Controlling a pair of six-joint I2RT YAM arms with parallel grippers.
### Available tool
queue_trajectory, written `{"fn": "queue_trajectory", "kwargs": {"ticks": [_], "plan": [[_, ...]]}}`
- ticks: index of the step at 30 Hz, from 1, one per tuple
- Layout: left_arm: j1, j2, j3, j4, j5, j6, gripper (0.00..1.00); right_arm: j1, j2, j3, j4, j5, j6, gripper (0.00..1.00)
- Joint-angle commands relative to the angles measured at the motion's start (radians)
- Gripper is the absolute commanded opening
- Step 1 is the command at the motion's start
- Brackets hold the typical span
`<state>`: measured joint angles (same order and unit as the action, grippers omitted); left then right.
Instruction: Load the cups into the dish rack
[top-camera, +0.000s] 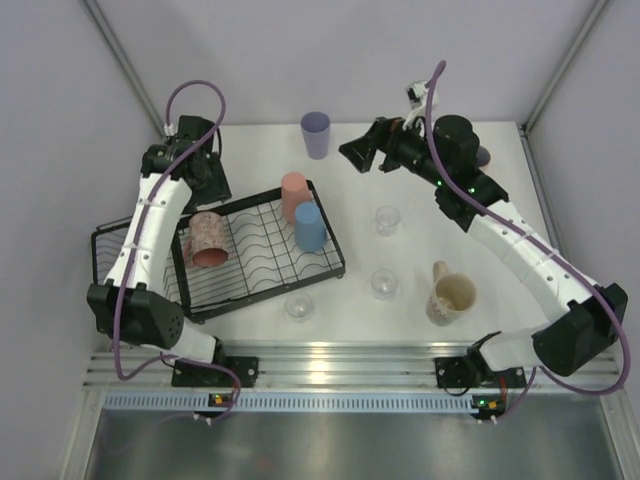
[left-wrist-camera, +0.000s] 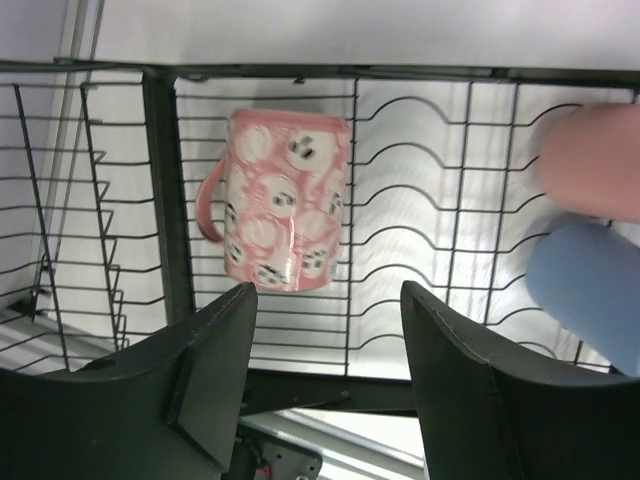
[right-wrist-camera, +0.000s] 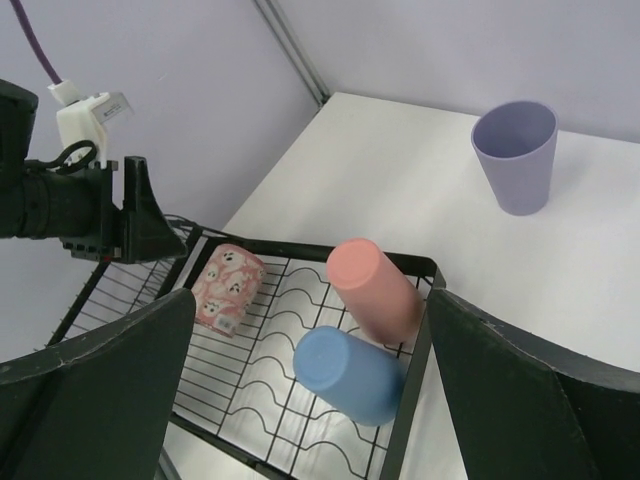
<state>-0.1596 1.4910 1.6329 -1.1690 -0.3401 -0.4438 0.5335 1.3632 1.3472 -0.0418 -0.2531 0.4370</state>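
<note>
White desk (top-camera: 260, 160) fills the cell between pale lilac walls. On its left part sits the rack (top-camera: 335, 262); its taller basket end is largely hidden behind the left arm in the top view.

Three cups already lie on their sides in the rack: a pink patterned mug (left-wrist-camera: 285, 205) near the basket end, and a salmon tumbler (right-wrist-camera: 372, 290) and a blue tumbler (right-wrist-camera: 348, 373) close together at the other end. In the left wrist view both tumblers are cut off by the picture's edge, and the salmon one is blurred.

Still out on the desk are a lavender tumbler (top-camera: 315, 134), upright beyond the rack, and a cream mug (top-camera: 452, 296), upright at the near right. Three clear glasses (top-camera: 387, 220) (top-camera: 384, 284) (top-camera: 298, 306) are also there, faint against the white; the last is just beside the rack's near edge.

The left claw (left-wrist-camera: 328, 290) is released and grips nothing, looking down at the pink mug. The right claw (right-wrist-camera: 308, 295) is also spread and empty, in the air over the far desk, right of the lavender tumbler. A dark purplish shape behind the right arm is too hidden to identify.
</note>
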Motion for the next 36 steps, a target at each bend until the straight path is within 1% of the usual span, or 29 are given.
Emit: {"fn": "queue_trajectory", "kwargs": {"ticks": [1, 6, 8, 11, 13, 15, 16, 18, 19, 21, 23, 25, 30, 33, 35, 36], "plan": [[0.075, 0.025, -0.002, -0.101, 0.101, 0.068, 0.65, -0.013, -0.049, -0.011, 0.045, -0.025, -0.02, 0.99], [0.092, 0.049, -0.025, -0.101, 0.092, 0.088, 0.64, -0.017, -0.076, -0.025, 0.045, -0.014, -0.023, 0.99], [0.095, 0.066, -0.03, -0.103, 0.087, 0.086, 0.66, -0.018, -0.082, -0.023, 0.045, -0.014, -0.024, 0.99], [0.095, 0.103, -0.034, -0.1, 0.09, 0.089, 0.7, -0.018, -0.095, -0.029, 0.045, -0.006, -0.03, 0.99], [0.095, 0.124, -0.044, -0.1, 0.056, 0.089, 0.72, -0.018, -0.102, -0.039, 0.049, -0.002, -0.034, 0.99], [0.103, 0.149, -0.045, -0.1, 0.064, 0.079, 0.77, -0.018, -0.107, -0.046, 0.052, 0.0, -0.038, 0.99], [0.109, 0.166, -0.038, -0.1, 0.069, 0.062, 0.84, -0.018, -0.11, -0.048, 0.054, 0.002, -0.04, 1.0], [0.114, 0.175, -0.025, -0.1, 0.049, 0.031, 0.85, -0.018, -0.111, -0.051, 0.059, 0.002, -0.04, 0.99], [0.115, 0.176, -0.016, -0.098, 0.038, -0.017, 0.86, -0.018, -0.108, -0.052, 0.062, 0.0, -0.041, 0.99], [0.121, 0.176, 0.005, -0.098, 0.015, -0.071, 0.85, -0.018, -0.11, -0.054, 0.066, -0.003, -0.04, 0.99], [0.121, 0.181, 0.015, -0.098, 0.007, -0.151, 0.83, -0.018, -0.111, -0.056, 0.068, -0.005, -0.038, 1.0], [0.121, 0.189, 0.01, -0.092, 0.057, -0.193, 0.83, -0.018, -0.113, -0.057, 0.072, -0.005, -0.038, 0.99], [0.123, 0.193, -0.013, -0.09, 0.047, -0.291, 0.84, -0.02, -0.124, -0.062, 0.071, 0.0, -0.046, 1.0], [0.134, 0.213, -0.022, -0.098, 0.021, -0.311, 0.85, -0.02, -0.131, -0.063, 0.071, 0.005, -0.052, 0.99], [0.152, 0.221, -0.036, -0.098, 0.039, -0.314, 0.85, -0.02, -0.134, -0.066, 0.072, 0.006, -0.058, 0.99], [0.185, 0.219, -0.056, -0.098, 0.042, -0.318, 0.85, -0.021, -0.134, -0.068, 0.071, 0.009, -0.057, 0.99]]}}
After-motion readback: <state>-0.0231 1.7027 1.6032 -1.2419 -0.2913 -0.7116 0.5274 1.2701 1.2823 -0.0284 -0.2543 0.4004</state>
